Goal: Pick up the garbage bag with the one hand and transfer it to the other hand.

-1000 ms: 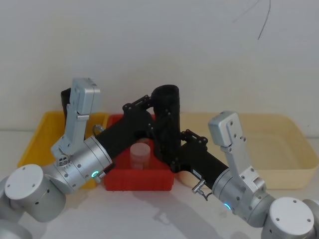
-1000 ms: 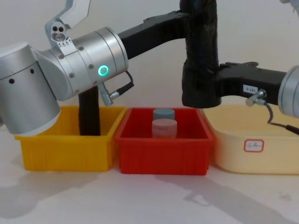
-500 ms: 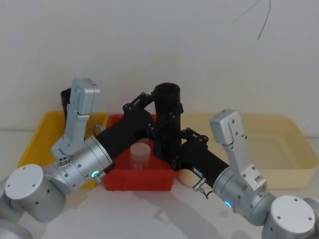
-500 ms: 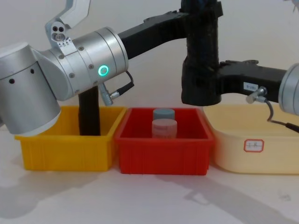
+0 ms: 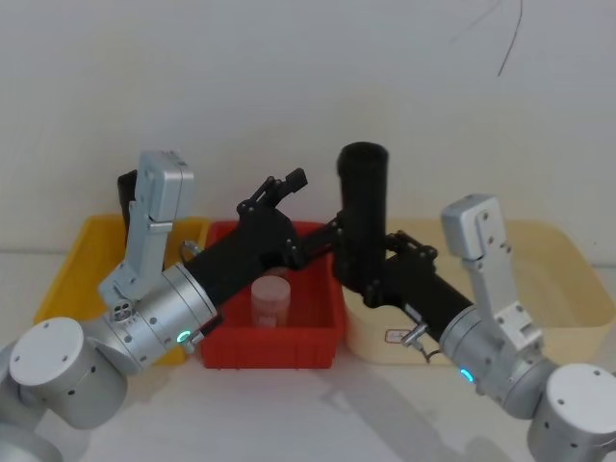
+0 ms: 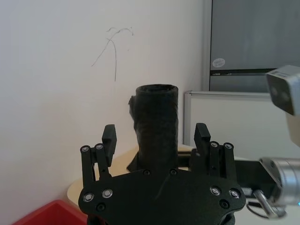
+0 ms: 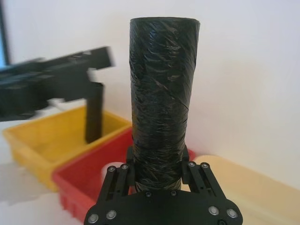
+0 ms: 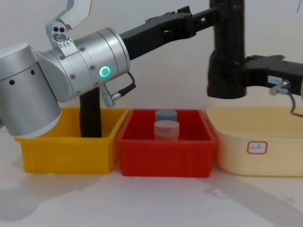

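The garbage bag stands upright in the air over the seam between the red bin and the cream bin, its lower part clamped in the right pincer. That pincer carries a small white label, and the cream bin has another; the print on both is too small to read.

Half a second ago both pincers held the bag over the red bin. The bag has since shifted right, and the left pincer now stands open and apart from it.

The red bin holds a pink-lidded jar with a grey-blue jar behind it. The yellow bin holds a slim black tube, upright. All three bins sit on the white surface.
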Controlling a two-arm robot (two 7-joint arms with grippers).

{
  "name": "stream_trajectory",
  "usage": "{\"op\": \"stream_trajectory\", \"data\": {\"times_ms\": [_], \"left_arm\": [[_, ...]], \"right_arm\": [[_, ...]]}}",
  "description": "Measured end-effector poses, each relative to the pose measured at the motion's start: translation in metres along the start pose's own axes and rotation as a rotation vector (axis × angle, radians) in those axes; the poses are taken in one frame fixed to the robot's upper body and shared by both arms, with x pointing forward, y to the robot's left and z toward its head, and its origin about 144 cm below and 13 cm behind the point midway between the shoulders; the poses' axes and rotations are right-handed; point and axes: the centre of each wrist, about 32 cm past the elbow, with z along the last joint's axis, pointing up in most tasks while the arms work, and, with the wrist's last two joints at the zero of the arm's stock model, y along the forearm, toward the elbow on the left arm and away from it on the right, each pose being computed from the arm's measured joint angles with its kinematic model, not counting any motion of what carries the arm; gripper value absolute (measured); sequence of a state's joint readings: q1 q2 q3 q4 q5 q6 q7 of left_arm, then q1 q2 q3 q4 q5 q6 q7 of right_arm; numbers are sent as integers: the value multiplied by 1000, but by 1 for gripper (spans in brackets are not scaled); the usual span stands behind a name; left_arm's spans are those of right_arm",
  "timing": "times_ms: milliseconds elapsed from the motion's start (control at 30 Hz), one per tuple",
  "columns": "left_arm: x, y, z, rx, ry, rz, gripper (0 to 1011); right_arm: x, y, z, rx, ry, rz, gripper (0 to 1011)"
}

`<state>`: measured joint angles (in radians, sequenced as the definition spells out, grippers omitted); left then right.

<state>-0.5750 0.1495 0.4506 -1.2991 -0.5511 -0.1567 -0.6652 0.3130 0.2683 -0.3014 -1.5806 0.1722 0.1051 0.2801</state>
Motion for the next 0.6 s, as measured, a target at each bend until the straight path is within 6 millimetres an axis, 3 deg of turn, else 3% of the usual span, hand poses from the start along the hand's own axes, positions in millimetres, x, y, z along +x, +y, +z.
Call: {"op": "stream_trajectory", "data": {"times_ms": [600], "left_arm": [[0, 0, 0, 0, 0, 0, 1002]], "right_arm": [[63, 1, -14, -102, 32, -237, 509]]}}
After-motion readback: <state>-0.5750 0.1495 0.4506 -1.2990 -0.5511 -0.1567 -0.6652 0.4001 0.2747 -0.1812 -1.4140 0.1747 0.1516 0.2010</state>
